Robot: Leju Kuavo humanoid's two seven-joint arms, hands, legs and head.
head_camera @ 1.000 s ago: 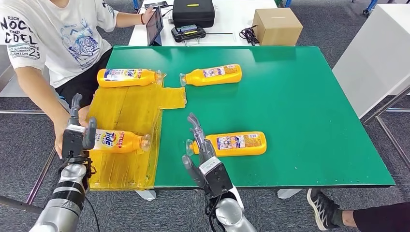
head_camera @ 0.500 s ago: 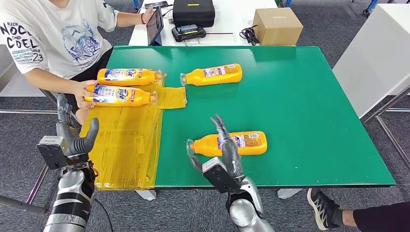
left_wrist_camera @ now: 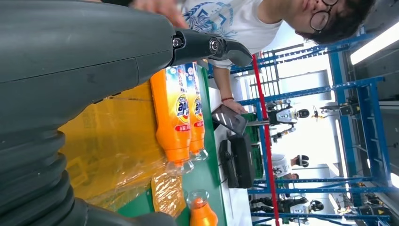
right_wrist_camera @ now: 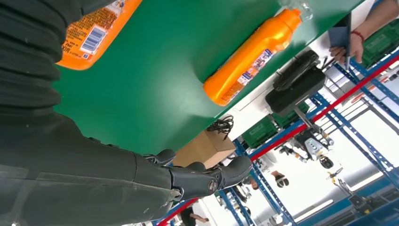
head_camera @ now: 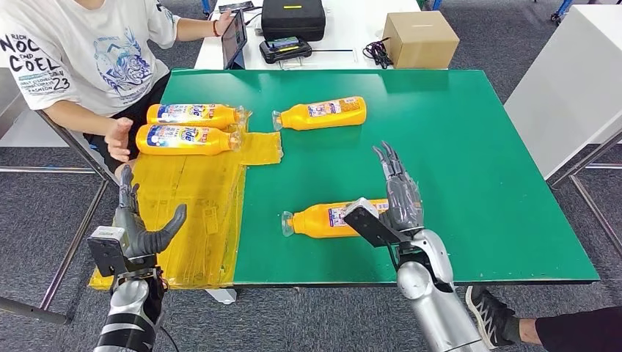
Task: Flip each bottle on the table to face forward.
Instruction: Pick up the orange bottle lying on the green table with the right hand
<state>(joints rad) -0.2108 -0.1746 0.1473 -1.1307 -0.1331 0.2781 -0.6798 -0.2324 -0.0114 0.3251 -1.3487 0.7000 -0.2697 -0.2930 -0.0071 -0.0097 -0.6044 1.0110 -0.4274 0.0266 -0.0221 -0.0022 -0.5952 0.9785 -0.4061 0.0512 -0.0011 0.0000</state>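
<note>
Four orange bottles lie on their sides. Two, the far one point(head_camera: 192, 114) and the nearer one point(head_camera: 187, 139), lie side by side, coloured labels up, on the yellow sheet point(head_camera: 191, 198); the left wrist view also shows the nearer one point(left_wrist_camera: 175, 110). A third bottle point(head_camera: 320, 114) lies on the green table point(head_camera: 455, 147) with its barcode label up. The fourth bottle point(head_camera: 326, 219) lies near the front edge, barcode label up. My right hand point(head_camera: 396, 198) hovers over its base end, fingers straight and apart, holding nothing. My left hand point(head_camera: 136, 227) is open at the sheet's front left corner.
A seated person at the far left keeps a hand point(head_camera: 117, 139) beside the two bottles. Behind the table stand a cardboard box point(head_camera: 419, 38), a black case point(head_camera: 293, 18) and a tablet point(head_camera: 235, 37). A white cabinet point(head_camera: 572, 81) stands to the right.
The person laid a bottle beside the far-left one and drew the hand off it. My right hand moved right, over the near bottle's base end. My left hand turned, its thumb now pointing right.
</note>
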